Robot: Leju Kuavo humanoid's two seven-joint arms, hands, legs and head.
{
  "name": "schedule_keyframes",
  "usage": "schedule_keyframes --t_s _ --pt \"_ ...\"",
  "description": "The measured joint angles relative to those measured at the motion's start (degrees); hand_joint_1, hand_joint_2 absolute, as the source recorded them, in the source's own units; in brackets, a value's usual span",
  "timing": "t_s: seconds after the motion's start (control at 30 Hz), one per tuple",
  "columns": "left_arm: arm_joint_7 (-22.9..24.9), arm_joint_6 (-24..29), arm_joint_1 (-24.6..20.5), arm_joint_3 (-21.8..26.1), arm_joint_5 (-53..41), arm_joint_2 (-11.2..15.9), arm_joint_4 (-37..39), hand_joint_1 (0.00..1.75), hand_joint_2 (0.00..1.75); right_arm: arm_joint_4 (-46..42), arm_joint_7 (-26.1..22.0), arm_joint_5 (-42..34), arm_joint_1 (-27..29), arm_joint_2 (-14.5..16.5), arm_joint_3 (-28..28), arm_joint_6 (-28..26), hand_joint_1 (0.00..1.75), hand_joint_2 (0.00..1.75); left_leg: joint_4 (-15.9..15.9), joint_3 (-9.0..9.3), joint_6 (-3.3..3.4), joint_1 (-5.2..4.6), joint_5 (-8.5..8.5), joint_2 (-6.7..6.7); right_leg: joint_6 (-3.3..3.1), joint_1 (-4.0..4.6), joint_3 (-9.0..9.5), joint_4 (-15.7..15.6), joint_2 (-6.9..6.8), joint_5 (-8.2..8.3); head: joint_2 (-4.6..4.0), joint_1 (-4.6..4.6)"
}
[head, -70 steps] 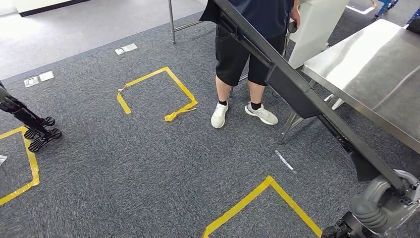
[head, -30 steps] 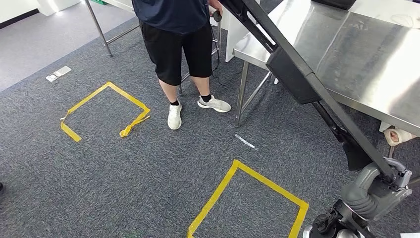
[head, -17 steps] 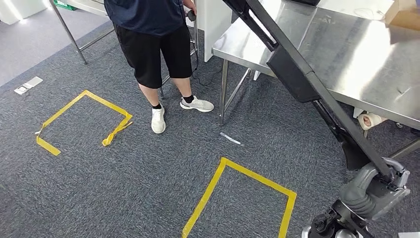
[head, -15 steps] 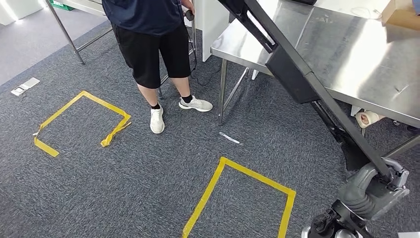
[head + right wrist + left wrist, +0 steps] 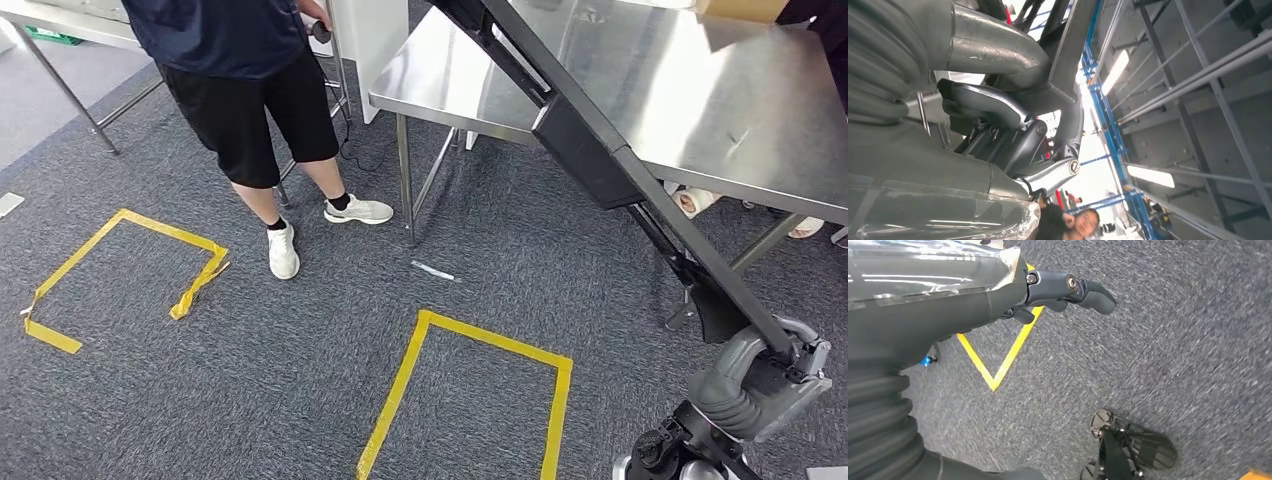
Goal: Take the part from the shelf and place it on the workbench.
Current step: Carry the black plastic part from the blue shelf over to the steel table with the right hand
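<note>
The part (image 5: 590,150) is a long black bar with a boxy block partway along it. It slants from the lower right up across the steel workbench (image 5: 700,90). My right hand (image 5: 790,365) grips its lower end at the bottom right of the head view. In the right wrist view the hand's fingers (image 5: 998,115) curl around the dark part (image 5: 1068,60). My left hand (image 5: 1068,290) hangs over the grey carpet, fingers stretched out and holding nothing.
A person (image 5: 240,90) in dark shorts and white shoes stands left of the workbench's corner leg (image 5: 405,180). Yellow tape squares (image 5: 470,400) (image 5: 120,270) mark the carpet. A cardboard box (image 5: 740,10) sits on the bench's far side. A black robot foot (image 5: 1128,445) is near my left hand.
The whole view has shifted: the workbench, person and tape squares slid left and the bench now lies closer ahead. The part stays in my right hand at the same slant.
</note>
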Motion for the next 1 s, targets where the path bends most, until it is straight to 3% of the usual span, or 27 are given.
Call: schedule_keyframes --t_s 0.07,0.13,0.17,0.2,0.27,0.33,0.4,0.47,0.53,0.6,0.67,0.7,0.73,0.8,0.83,0.9,1.0 --pt "0.1 0.0 0.1 0.0 -0.3 -0.1 0.0 0.00 1.75 0.0 0.0 0.0 0.0 -0.1 0.0 -0.1 1.75 1.75 4.5 -2.14 -0.53 0.28 -2.75 -2.09 -0.80 -0.40 0.07 -0.1 0.87 0.16 0.00 -0.14" --pt "0.1 -0.1 0.3 0.0 -0.6 -0.1 0.0 0.00 1.75 0.0 0.0 0.0 0.2 -0.1 0.0 -0.2 1.75 1.75 12.1 -5.83 -0.71 0.33 -6.16 -3.39 -1.23 -0.26 0.04 -0.1 1.72 0.16 0.00 -0.21" --pt "0.1 -0.1 0.5 0.0 -0.7 -0.1 0.0 0.00 1.75 0.0 0.0 0.0 0.3 -0.1 0.0 -0.2 1.75 1.75 15.0 -7.37 -0.78 0.35 -6.89 -3.53 -1.25 -0.20 0.06 -0.1 2.24 0.15 -0.01 -0.19" --pt "0.2 -0.1 0.6 0.0 -0.8 -0.1 0.0 0.00 1.75 0.0 0.0 0.0 0.5 -0.1 0.0 -0.3 1.75 1.75 15.9 -8.00 -0.80 0.38 -6.48 -3.58 -1.25 -0.16 0.10 -0.1 2.79 0.15 -0.01 -0.21" --pt "0.3 -0.1 0.7 0.0 -1.0 -0.2 0.0 0.00 1.75 0.0 0.0 0.0 0.8 -0.1 0.0 -0.3 1.75 1.75 11.4 -6.26 -0.69 0.55 -2.85 -3.91 -1.20 -0.18 0.27 0.0 4.02 0.14 -0.01 -0.22" --pt "0.3 -0.1 0.7 0.0 -1.1 -0.2 0.0 0.00 1.75 0.0 0.0 0.0 0.8 -0.1 0.0 -0.2 1.75 1.75 3.9 -2.82 -0.48 0.89 0.41 -5.73 -1.03 0.00 0.26 0.1 5.10 0.11 -0.01 -0.17" --pt "0.4 -0.2 0.6 0.0 -1.1 -0.2 0.0 0.00 1.75 0.0 0.1 0.1 0.8 -0.1 0.0 0.0 1.75 1.75 0.4 -1.27 -0.19 0.84 0.99 -7.04 -0.50 0.14 -0.13 0.1 5.98 0.29 0.00 -0.09" --pt "0.4 -0.2 0.6 0.0 -1.3 -0.3 0.0 0.00 1.75 0.0 0.1 0.1 0.9 -0.1 -0.1 0.1 1.75 1.75 -0.1 -1.02 0.54 0.53 1.13 -6.30 0.31 0.02 -0.65 0.0 6.70 0.59 0.01 -0.08" --pt "0.3 -0.1 0.5 0.0 -1.5 -0.4 0.0 0.00 1.75 0.0 0.1 0.1 1.0 -0.2 -0.2 0.1 1.75 1.75 -0.6 -0.74 1.44 0.52 1.59 -5.24 0.73 0.05 -1.71 1.5 5.31 -0.19 0.01 0.11" --pt "0.2 -0.1 0.4 0.0 -1.6 -0.4 0.0 0.00 1.75 0.0 0.1 0.2 1.0 -0.2 -0.2 0.2 1.75 1.75 -0.8 -0.69 1.93 0.46 1.79 -4.11 0.56 0.13 -4.46 7.4 2.99 -2.91 0.00 0.41" --pt "0.1 -0.1 0.4 0.0 -1.6 -0.4 0.0 0.00 1.75 0.0 0.0 0.1 1.1 -0.3 -0.2 0.4 1.75 1.75 -0.8 -0.76 2.05 0.35 1.76 -3.01 0.55 0.11 -7.73 14.4 2.26 -5.44 0.00 0.54" --pt "0.0 -0.1 0.5 0.0 -1.7 -0.4 0.0 0.00 1.75 0.0 0.1 0.1 1.2 -0.3 -0.2 0.5 1.75 1.75 -0.8 -0.78 2.04 0.33 1.74 -2.58 0.80 0.05 -8.36 15.9 2.16 -5.69 0.00 0.55" --pt "0.0 -0.1 0.4 0.0 -1.7 -0.4 0.0 0.00 1.75 0.0 0.0 0.1 1.3 -0.3 -0.3 0.5 1.75 1.75 -0.8 -0.76 2.02 0.34 1.72 -2.24 1.20 -0.05 -7.88 15.1 2.06 -5.14 0.00 0.56" --pt "-0.1 0.0 0.4 0.0 -1.7 -0.5 0.0 0.00 1.75 0.1 0.0 0.3 1.3 -0.4 -0.3 0.6 1.75 1.75 -0.7 -0.64 1.82 0.35 1.65 -1.82 2.02 -0.35 -3.89 7.8 1.46 -2.61 0.01 0.58" --pt "-0.1 0.1 0.3 0.0 -1.8 -0.6 0.0 0.00 1.75 0.1 0.0 0.3 1.3 -0.4 -0.3 0.6 1.75 1.75 -0.7 -0.59 1.57 0.23 1.53 -1.71 2.10 -0.33 -1.74 4.0 1.15 -1.50 0.01 0.58" --pt "-0.2 0.1 0.2 0.0 -1.8 -0.6 0.0 0.00 1.75 0.1 0.0 0.4 1.3 -0.3 -0.3 0.7 1.75 1.75 -0.5 -0.58 1.24 -0.07 1.28 -1.66 1.59 -0.36 0.53 -0.1 0.81 -0.48 0.00 0.51" --pt "-0.2 0.1 0.2 0.0 -1.9 -0.5 0.0 0.00 1.75 0.1 0.0 0.5 1.4 -0.3 -0.5 0.7 1.75 1.75 -0.5 -0.63 2.25 -0.07 1.30 -1.79 1.08 -0.34 0.66 -0.2 0.99 -0.25 0.01 0.42"
